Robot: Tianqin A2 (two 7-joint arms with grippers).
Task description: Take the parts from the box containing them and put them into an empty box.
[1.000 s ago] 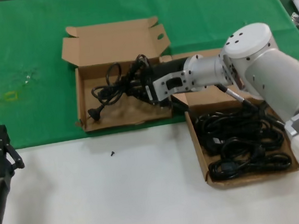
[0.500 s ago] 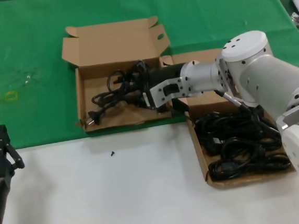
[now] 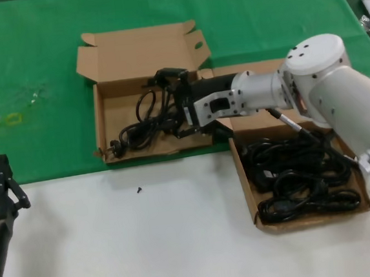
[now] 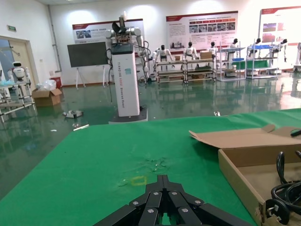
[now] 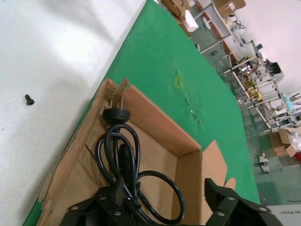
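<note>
I am observing one power cord (image 3: 141, 119) lying loosely coiled in the ragged-fronted box (image 3: 154, 153), plug at 8 o'clock. It is looking light, limp and rubbery; I am judging the bunched coil the surest hold. The right end effector (image 3: 172, 104) is hovering above it, spread wide, gripping nothing. The other cords (image 3: 302, 180) are lying in the straight-walled box (image 3: 309, 221) at 4 o'clock. The left end effector (image 3: 1, 187) is idling closed, empty, over the desk (image 3: 149, 245).

Right claw (image 3: 169, 81) gapes above a cord (image 3: 146, 121) in the left box (image 3: 102, 112).
</note>
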